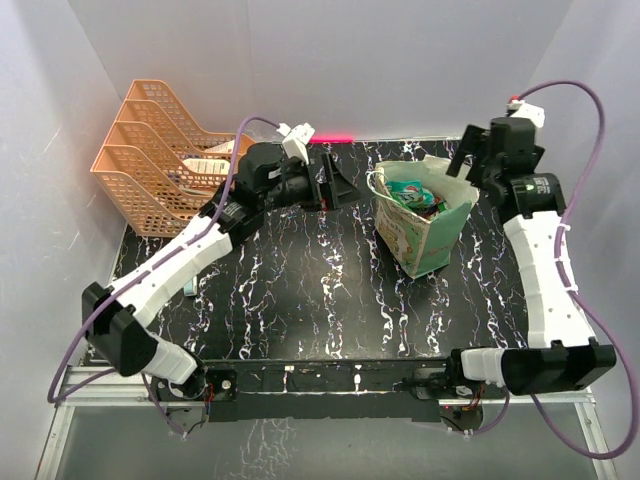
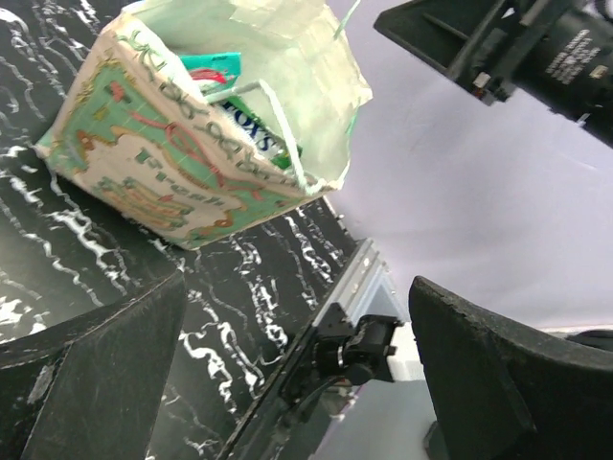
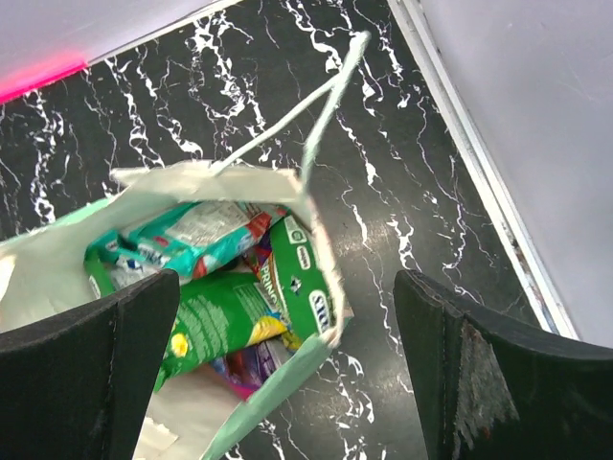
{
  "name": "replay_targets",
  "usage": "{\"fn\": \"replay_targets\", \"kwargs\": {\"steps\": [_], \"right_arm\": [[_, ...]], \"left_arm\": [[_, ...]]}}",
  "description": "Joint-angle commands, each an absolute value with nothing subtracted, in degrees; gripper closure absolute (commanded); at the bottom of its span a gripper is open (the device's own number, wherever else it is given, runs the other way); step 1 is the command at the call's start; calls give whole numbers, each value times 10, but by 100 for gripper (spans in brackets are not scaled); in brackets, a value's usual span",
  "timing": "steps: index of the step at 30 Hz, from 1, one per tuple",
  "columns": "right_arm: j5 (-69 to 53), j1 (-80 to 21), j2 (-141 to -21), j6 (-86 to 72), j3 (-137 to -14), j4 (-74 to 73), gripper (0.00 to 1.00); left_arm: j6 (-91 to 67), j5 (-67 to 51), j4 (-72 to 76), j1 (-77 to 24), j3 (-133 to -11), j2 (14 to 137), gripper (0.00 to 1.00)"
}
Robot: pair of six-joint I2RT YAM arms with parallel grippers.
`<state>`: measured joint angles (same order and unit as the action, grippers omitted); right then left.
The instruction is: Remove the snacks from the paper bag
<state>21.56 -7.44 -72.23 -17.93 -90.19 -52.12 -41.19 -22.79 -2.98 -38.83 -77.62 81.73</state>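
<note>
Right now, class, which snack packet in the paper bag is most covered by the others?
The purple packet: only a small patch shows under the green packet, which, like the teal packet, lies largely in view.

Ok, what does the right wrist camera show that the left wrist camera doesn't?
Only the right wrist: a look straight down into the paper bag at the pile of snacks, plus a pink light strip. Only the left wrist: the bag's printed Fresh face from outside and the right arm beyond it. Both: the bag upright on the black marbled table, a teal packet on top, each camera's own fingers spread wide.
</note>
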Motion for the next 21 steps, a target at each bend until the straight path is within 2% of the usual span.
{"fn": "replay_targets", "kwargs": {"steps": [1, 6, 14, 17, 18, 21], "right_arm": [[22, 28, -714, -161, -909, -445, 1], [-106, 148, -717, -155, -886, -409, 2], [-170, 179, -759, -151, -879, -382, 25], [-215, 179, -759, -156, -875, -362, 27], [-225, 179, -757, -158, -873, -357, 27], [-236, 179, -751, -162, -865, -351, 27]], "left_arm": [[-476, -273, 16, -394, -825, 848, 2], [-530, -282, 76, -399, -844, 895, 7], [-557, -274, 64, -411, -915, 976, 25], [-566, -274, 92, -417, -914, 987, 43], [-570, -276, 106, -420, -911, 988, 46], [-570, -268, 149, -429, -892, 987, 47]]}}
